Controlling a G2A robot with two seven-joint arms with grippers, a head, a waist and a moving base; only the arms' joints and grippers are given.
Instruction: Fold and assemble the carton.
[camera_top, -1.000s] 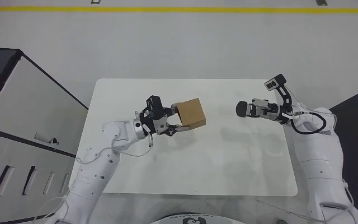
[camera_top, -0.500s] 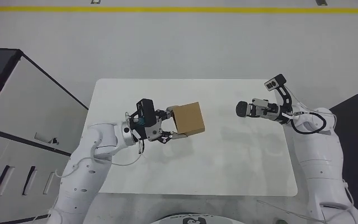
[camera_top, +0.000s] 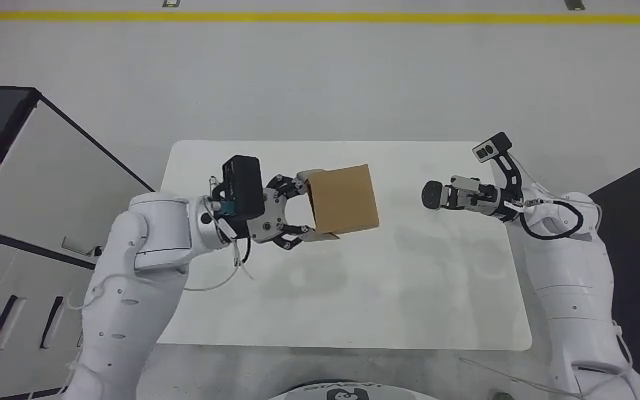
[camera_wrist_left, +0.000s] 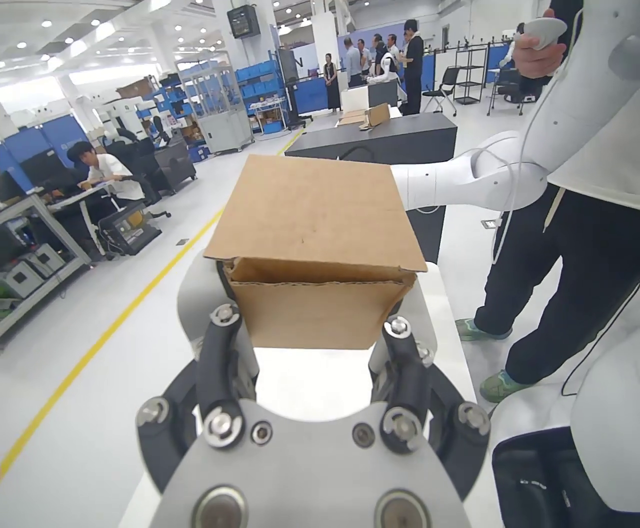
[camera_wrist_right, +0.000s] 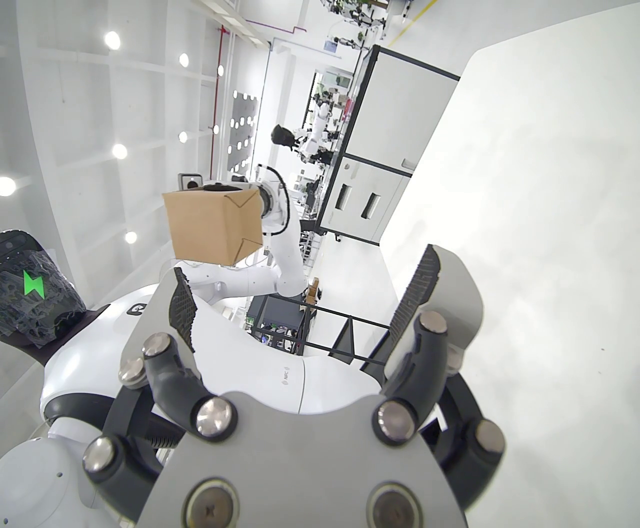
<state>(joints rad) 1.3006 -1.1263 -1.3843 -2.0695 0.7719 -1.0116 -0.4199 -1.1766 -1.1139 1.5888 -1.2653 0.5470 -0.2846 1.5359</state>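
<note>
A brown carton (camera_top: 343, 198), folded into a box, is held up above the white table (camera_top: 400, 290), about over its centre. My left gripper (camera_top: 308, 212) is shut on its near end, one finger on each side. In the left wrist view the carton (camera_wrist_left: 315, 220) sticks out past the left gripper (camera_wrist_left: 307, 295), with an end flap hanging slightly loose under the top panel. My right gripper (camera_top: 432, 194) hovers over the table's right side, open with nothing in it, well apart from the carton. The right wrist view shows the right gripper (camera_wrist_right: 302, 285) with its pads spread and the carton (camera_wrist_right: 212, 225) far off.
A grey cabinet (camera_top: 50, 200) with a dark top stands just off the table's left edge. The table's surface bears nothing but the arms' shadows.
My left arm has lifted the carton off the table and swung its elbow out to the left; the carton now looks larger and tilted. The right arm has not moved.
</note>
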